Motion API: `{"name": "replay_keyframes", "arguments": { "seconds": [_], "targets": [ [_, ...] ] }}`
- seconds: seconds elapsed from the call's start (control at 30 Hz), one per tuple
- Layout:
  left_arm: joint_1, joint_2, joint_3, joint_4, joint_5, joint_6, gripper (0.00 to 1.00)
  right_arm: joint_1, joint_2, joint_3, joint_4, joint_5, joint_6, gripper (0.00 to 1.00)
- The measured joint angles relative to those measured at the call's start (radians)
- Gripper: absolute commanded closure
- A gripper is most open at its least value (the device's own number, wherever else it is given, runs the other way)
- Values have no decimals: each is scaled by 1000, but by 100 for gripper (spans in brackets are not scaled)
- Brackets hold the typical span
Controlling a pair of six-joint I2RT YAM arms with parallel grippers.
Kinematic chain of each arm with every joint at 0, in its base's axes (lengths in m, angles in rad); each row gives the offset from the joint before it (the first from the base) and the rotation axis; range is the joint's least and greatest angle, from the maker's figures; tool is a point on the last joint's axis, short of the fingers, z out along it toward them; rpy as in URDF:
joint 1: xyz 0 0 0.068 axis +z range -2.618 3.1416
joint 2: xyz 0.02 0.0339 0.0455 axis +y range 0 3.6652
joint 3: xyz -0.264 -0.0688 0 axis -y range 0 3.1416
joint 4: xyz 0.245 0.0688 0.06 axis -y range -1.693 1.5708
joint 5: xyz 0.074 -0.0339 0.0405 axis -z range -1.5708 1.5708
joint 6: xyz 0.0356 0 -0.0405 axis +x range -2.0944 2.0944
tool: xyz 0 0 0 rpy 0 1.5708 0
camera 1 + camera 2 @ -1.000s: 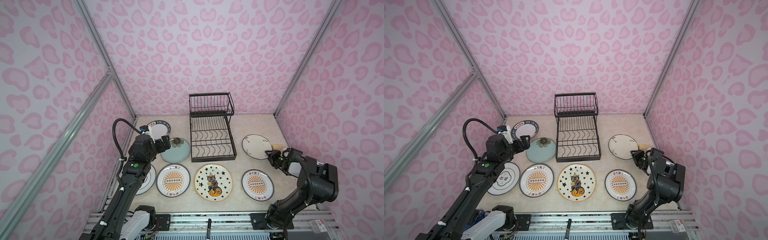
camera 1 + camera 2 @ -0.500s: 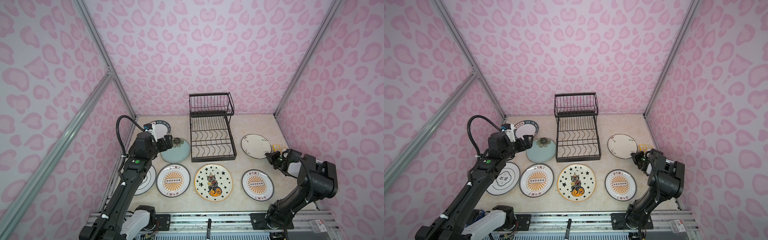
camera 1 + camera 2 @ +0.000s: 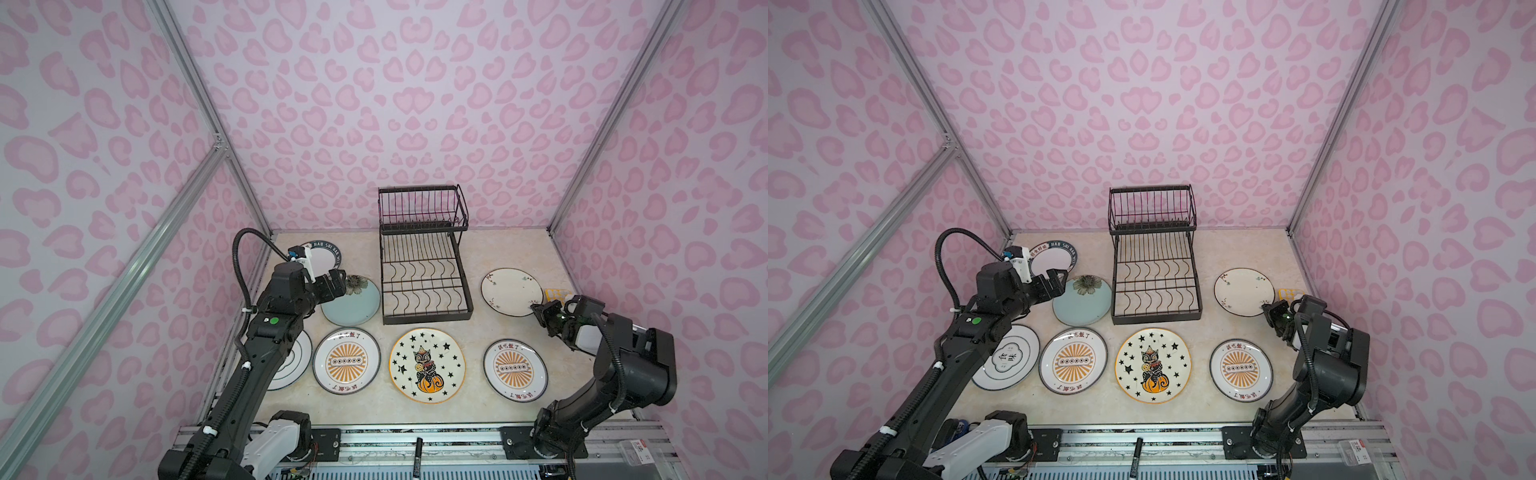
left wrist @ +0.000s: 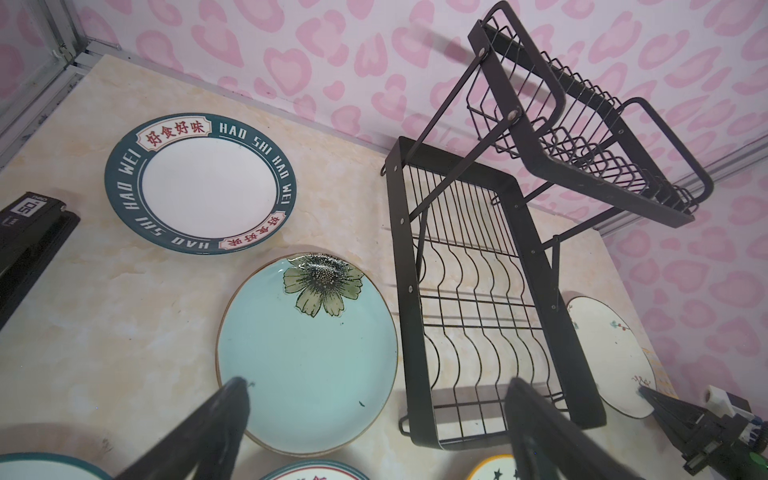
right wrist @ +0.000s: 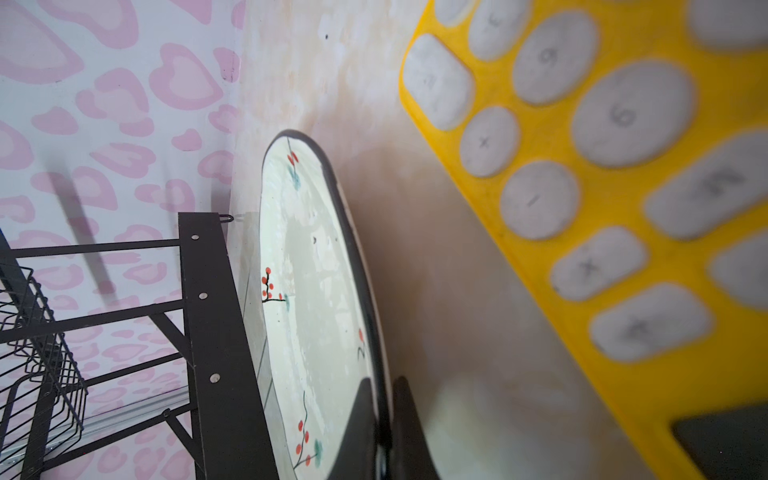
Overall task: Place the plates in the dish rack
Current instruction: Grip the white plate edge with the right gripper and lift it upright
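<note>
Right claw (image 5: 380, 388) clamped shut on the rim of the white plate (image 3: 509, 291) at its 4 o'clock edge, plate lying on the table (image 3: 498, 249) at 3 o'clock from the dish rack (image 3: 424, 286), yellow calculator (image 3: 555, 294) just beside it; left claw (image 3: 337, 281) spread wide over the teal plate (image 3: 353, 309) at the rack's 9 o'clock.
</note>
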Motion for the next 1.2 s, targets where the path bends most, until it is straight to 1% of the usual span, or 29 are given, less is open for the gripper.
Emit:
{"name": "replay_keyframes", "arguments": {
  "seconds": [0.2, 0.43, 0.73, 0.9, 1.0, 1.2],
  "targets": [
    [0, -3, 0, 0, -3, -10, 2, 12, -113, 37, -143, 44, -70, 100],
    [0, 20, 6, 0, 10, -11, 1, 13, -220, 76, -264, 55, -120, 100],
    [0, 32, 13, 2, 44, -18, 0, 25, -316, 121, -357, 52, -161, 100],
    [0, 45, 14, 4, 61, -22, 1, 36, -356, 133, -382, 34, -156, 100],
    [0, 54, 14, 10, 79, -26, 1, 65, -394, 148, -404, 32, -153, 100],
    [-1, 84, 9, 59, 130, -56, 0, 198, -459, 179, -420, 19, -144, 100]
  ]
}}
